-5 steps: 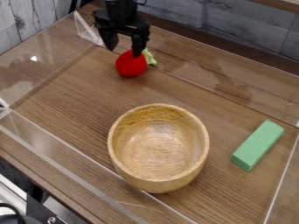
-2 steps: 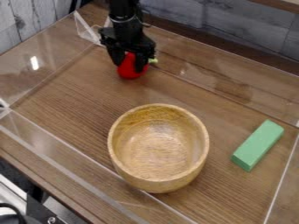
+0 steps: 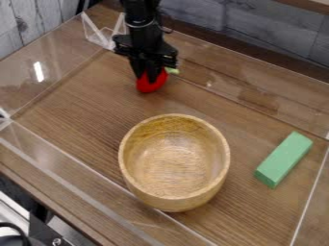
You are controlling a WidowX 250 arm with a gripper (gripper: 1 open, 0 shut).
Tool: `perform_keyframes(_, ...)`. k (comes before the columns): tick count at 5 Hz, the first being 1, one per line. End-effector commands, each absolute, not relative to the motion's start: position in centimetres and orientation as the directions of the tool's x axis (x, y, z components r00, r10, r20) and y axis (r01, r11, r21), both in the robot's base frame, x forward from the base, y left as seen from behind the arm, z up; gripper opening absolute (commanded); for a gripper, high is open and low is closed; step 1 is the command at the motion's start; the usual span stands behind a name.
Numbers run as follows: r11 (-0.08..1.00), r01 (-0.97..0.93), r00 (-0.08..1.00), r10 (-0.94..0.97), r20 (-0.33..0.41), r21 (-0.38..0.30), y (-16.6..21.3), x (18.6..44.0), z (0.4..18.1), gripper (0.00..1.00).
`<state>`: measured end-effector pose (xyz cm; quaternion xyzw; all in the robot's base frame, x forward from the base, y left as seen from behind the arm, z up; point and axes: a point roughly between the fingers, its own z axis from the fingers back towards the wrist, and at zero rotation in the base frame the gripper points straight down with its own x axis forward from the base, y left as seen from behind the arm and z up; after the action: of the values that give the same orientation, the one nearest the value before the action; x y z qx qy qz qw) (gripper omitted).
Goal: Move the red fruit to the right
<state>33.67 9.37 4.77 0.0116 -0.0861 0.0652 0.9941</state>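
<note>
The red fruit (image 3: 153, 84) is a small red toy lying on the wooden table at the upper middle of the camera view. My black gripper (image 3: 152, 75) points straight down over it. The fingers are drawn in against its sides, so mostly its lower red part shows between and below them. The green leafy top is partly hidden behind the fingers.
A large wooden bowl (image 3: 127, 154) stands in the middle of the table, nearer the camera than the fruit. A green rectangular block (image 3: 284, 159) lies at the right. Clear plastic walls (image 3: 52, 125) fence the table on the left and front.
The gripper came down over the fruit and its fingers closed in on it. Gripper and fruit now sit slightly further right and nearer the camera.
</note>
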Motion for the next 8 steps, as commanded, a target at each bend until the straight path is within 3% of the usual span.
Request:
perform_keyframes(1,0.987,-0.159,0.953,0.152,0.261,0.004,7.4,34.8,9.3,0.0)
perform_keyframes(2,0.988,-0.155,0.952,0.154,0.266,-0.015,4.2,35.3,10.9,0.0)
perform_keyframes(3,0.987,-0.157,0.953,0.16,0.259,-0.031,0.7,34.8,11.0,0.0)
perform_keyframes(6,0.96,-0.277,0.936,0.277,0.217,-0.033,-3.5,33.8,9.0,0.0)
perform_keyframes(8,0.983,-0.18,0.966,0.182,0.185,-0.028,-5.3,33.4,8.4,0.0)
